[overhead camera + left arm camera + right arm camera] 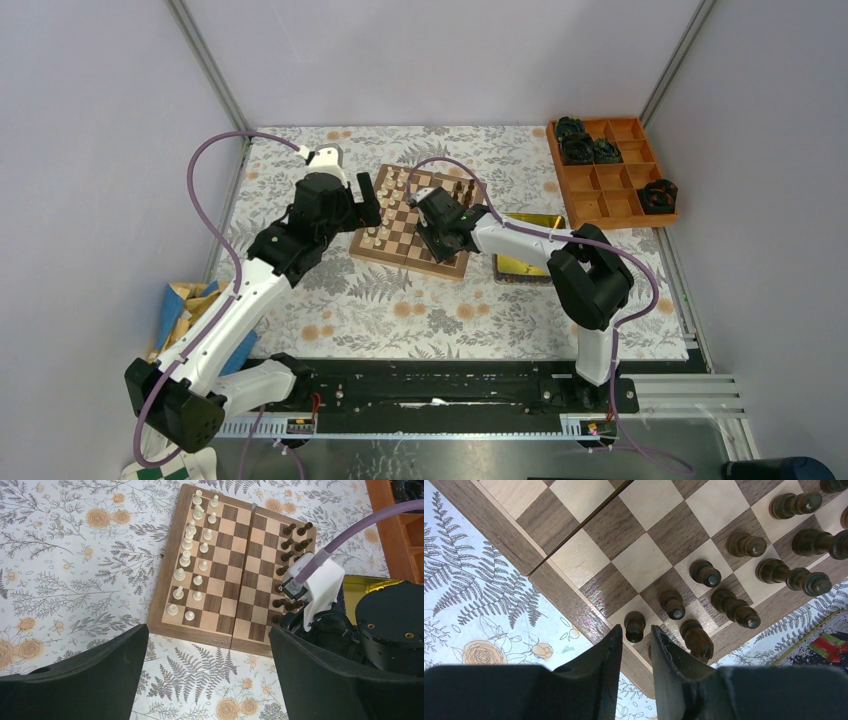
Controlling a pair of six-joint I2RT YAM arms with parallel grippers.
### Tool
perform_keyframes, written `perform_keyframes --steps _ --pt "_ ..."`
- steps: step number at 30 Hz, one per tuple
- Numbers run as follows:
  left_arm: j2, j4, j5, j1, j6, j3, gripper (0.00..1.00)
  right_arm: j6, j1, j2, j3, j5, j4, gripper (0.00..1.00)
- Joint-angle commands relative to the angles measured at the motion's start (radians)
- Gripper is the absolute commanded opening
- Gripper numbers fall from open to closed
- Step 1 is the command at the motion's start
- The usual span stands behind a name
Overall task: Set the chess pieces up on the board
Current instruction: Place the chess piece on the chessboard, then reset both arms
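The board (400, 258) lies on the flowered cloth mid-table. Cream chess pieces (190, 555) stand in two columns on its left side and dark chess pieces (290, 542) on its right side. My right gripper (636, 632) hangs over the board's near right corner (445, 240). Its jaws stand a narrow gap apart on either side of a dark pawn (634, 626) that stands on the near-edge square next to the corner one, with slivers of space visible at both sides. More dark pieces (734, 607) stand just beyond it. My left gripper (207, 680) is wide open and empty above the cloth, just before the board's near edge (368, 205).
An orange compartment tray (612, 170) holding black gear-like lumps (578, 140) stands at the back right. A shiny yellow tin (525, 265) lies right of the board, under the right arm. Blue and wooden items (190, 310) lie off the table's left edge.
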Motion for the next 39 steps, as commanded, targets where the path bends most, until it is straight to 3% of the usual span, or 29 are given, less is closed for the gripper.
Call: perform_keyframes --steps 1,23,30,39 --pt "-0.002 0.032 0.01 0.01 -0.011 -0.009 0.99 -0.019 0.009 -0.055 0.01 0.014 0.025 0.34" --pt "-0.012 0.029 -0.009 0.01 -0.018 0.011 0.99 -0.022 0.007 -0.161 0.028 0.02 0.021 0.36" --pt "0.034 0.07 -0.072 0.022 0.022 0.081 0.99 -0.059 -0.003 -0.235 0.084 0.156 0.009 0.41" --pt "0.148 0.205 -0.063 0.144 0.068 0.11 0.99 -0.034 -0.308 -0.306 0.016 0.241 0.16 0.5"
